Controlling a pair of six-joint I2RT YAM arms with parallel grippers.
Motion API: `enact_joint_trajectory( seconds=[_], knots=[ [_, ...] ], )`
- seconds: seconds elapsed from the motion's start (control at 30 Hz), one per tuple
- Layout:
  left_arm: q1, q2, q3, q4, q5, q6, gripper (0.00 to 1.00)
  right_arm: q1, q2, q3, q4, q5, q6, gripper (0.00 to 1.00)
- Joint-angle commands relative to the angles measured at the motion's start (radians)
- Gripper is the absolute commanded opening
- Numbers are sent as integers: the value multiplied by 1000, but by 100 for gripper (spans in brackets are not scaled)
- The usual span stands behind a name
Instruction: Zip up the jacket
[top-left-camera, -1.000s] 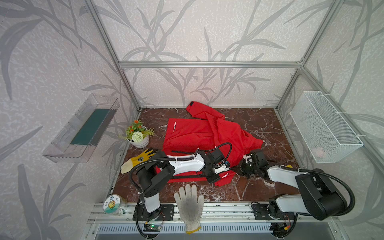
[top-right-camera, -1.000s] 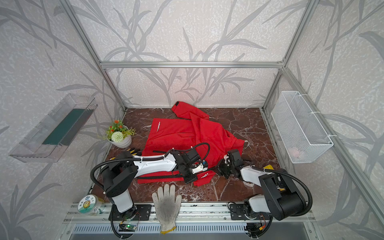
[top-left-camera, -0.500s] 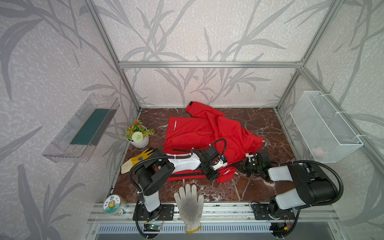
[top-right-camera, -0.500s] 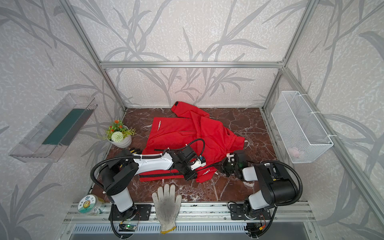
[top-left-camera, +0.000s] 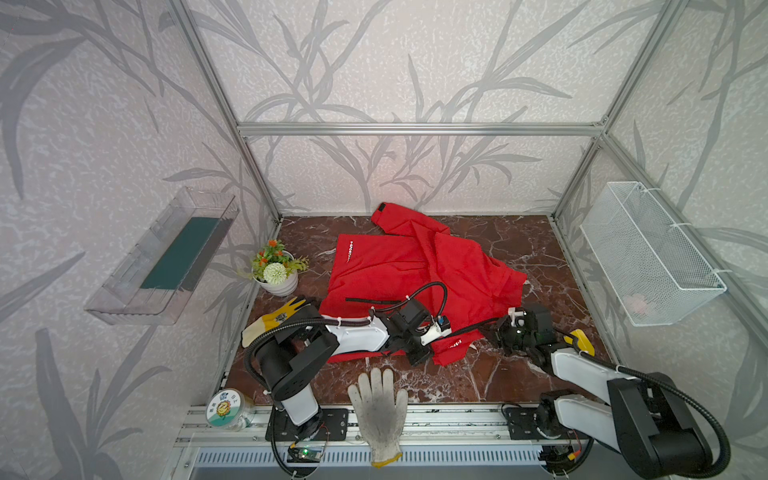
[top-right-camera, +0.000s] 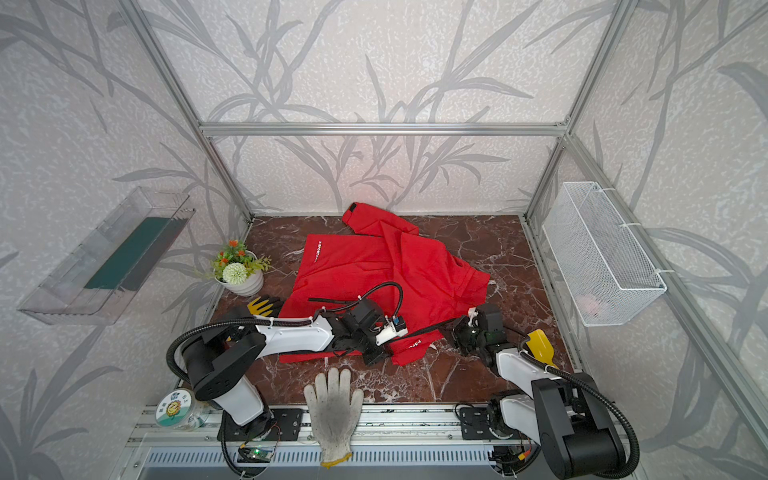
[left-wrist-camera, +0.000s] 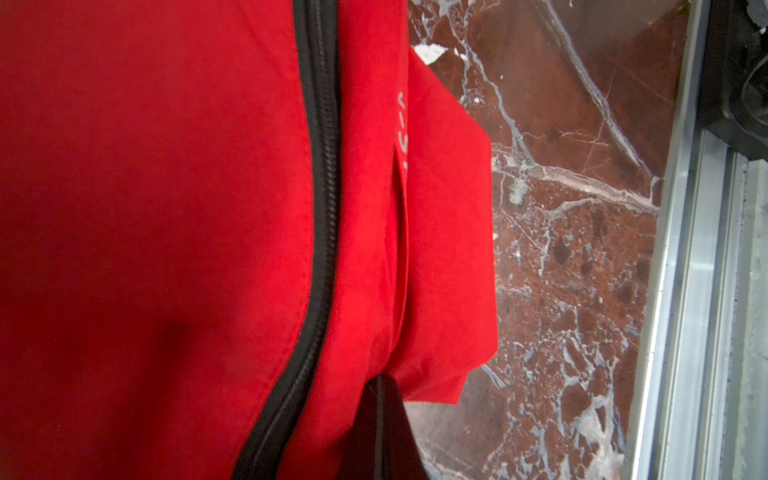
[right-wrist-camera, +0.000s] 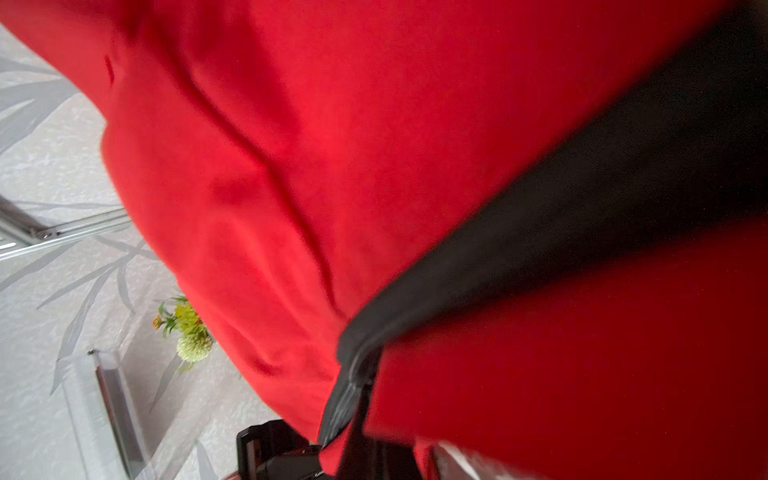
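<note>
Leaf-patterned grey walls (top-left-camera: 415, 62) in an aluminium frame (top-left-camera: 415, 129) close round a red-brown marble floor (top-left-camera: 519, 237), evenly lit, with a clear shelf (top-left-camera: 166, 257) on the left wall and a white wire basket (top-left-camera: 648, 253) on the right.

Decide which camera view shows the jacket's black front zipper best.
The left wrist view: the zipper is sharp, teeth visible, on the red jacket. The right wrist view blurs it to a black band; both top views show only a thin line.

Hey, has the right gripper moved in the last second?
Yes. The right gripper, shut on the jacket, has shifted slightly right, toward the wire basket.
</note>
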Motion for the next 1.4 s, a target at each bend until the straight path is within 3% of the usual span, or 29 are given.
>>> enact_joint_trajectory(
  seconds=[0.0, 0.3, 0.53, 0.63, 0.87, 1.07, 1.37],
  knots=[
    [28, 32, -8, -67, -67, 65, 0, -24, 84, 22, -46, 8, -40, 0],
    [-4, 26, -16, -113, -130, 112, 0, -38, 352, -2, 125, 18, -66, 0],
    [-69, -243, -35, -114, -129, 60, 0, -41, 442, -14, 171, 68, -79, 0],
    [-68, -285, -9, -98, -148, 33, 0, -41, 488, -26, 227, 65, -76, 0],
    [-67, -136, 79, -20, -320, 38, 0, -41, 600, -57, 374, 35, -42, 0],
    [-62, -42, 157, -74, -352, 94, 0, -41, 630, -77, 444, 16, -24, 0],
    [-54, 46, 126, -63, -181, 44, 0, -41, 544, -51, 349, 17, -34, 0]
  ],
)
